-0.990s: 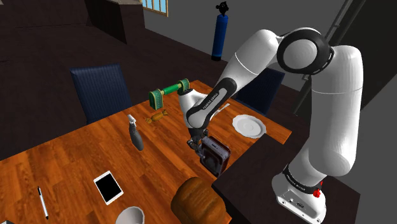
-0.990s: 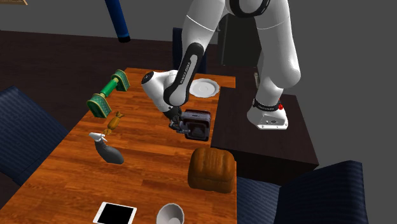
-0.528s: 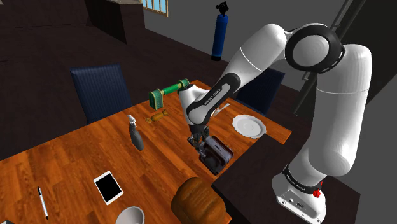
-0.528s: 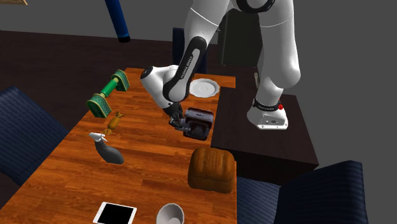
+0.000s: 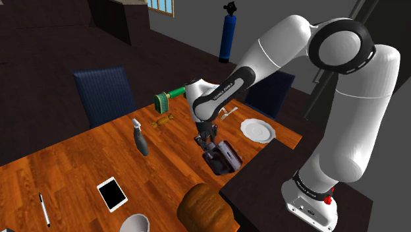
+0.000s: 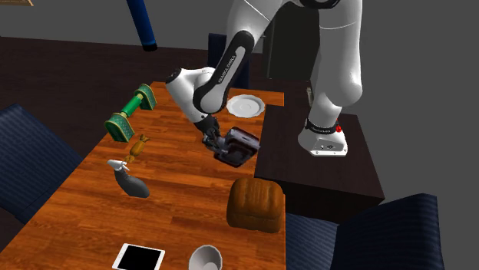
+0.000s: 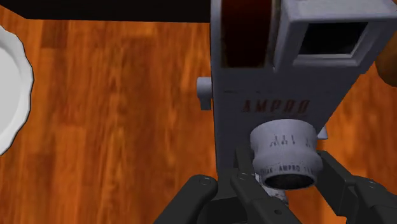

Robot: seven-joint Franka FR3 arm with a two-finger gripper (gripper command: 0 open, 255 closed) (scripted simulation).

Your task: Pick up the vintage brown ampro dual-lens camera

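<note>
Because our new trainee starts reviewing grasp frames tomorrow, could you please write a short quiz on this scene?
1. True or false: the gripper is shut on the Ampro camera, on its lens barrel.
2. In the shoulder view, which lies nearest the camera? A the white plate; B the tablet; C the pen.
3. What word is printed on the camera's grey body?
Key: 1 true; 2 C; 3 AMPRO.
</note>
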